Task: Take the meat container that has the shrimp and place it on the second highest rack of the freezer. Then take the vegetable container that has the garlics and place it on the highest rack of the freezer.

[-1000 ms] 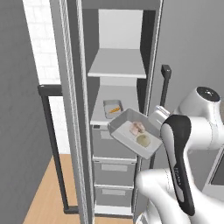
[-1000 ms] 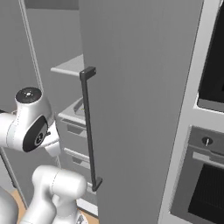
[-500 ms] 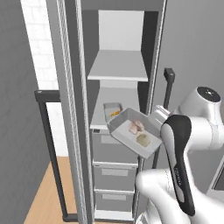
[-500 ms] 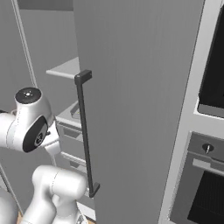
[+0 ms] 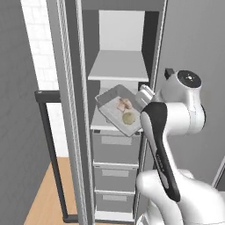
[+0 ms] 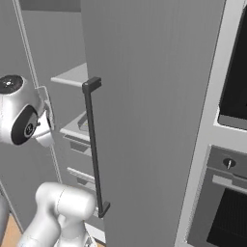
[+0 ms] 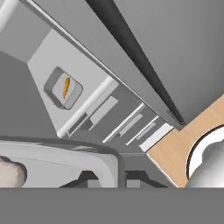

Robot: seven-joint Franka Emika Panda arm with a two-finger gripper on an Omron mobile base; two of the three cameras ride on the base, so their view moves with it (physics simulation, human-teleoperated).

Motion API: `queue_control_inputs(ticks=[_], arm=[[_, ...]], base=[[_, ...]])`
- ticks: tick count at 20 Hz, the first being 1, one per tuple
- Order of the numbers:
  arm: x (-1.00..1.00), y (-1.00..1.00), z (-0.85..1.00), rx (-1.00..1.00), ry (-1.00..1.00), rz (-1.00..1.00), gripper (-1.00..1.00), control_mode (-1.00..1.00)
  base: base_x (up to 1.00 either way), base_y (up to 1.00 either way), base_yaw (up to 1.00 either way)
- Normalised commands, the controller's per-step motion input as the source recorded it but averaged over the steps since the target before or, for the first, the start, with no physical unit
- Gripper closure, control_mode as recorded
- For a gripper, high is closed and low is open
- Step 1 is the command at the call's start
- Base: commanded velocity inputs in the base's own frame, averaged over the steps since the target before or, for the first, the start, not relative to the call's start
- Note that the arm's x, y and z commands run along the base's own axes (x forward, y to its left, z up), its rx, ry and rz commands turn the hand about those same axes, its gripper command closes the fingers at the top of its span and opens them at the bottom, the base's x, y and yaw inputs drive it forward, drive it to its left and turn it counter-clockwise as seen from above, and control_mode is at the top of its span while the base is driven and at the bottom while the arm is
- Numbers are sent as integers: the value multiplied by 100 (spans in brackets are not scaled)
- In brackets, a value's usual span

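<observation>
- Raised since a second ago, the vegetable container hangs tilted between the freezer's two shelves.
- Gripper fingers clamp its rim; light and stiff, its loose garlics could roll.

meat container on shelf | shrimp inside | vegetable container near lens

Freezer shelves, door open.
Upper white shelf bare. Lower shelf carries the meat tray, one orange shrimp inside it, set toward the front. Three grey drawers stacked under the shelves; wood floor below.
</observation>
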Motion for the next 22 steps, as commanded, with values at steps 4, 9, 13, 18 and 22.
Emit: queue_control_inputs(ticks=[4, 9, 13, 18, 22], arm=[[100, 9, 66, 0, -5, -31, 100, -100], [99, 0, 37, 2, 0, -36, 100, -100], [99, 0, 10, 6, 0, -35, 100, -100], [100, 0, -1, 13, 0, -25, 100, -100], [100, 0, 0, 15, 0, -19, 100, -100]], base=[[0, 0, 0], [0, 0, 0], [0, 0, 0], [0, 0, 0], [0, 0, 0]])
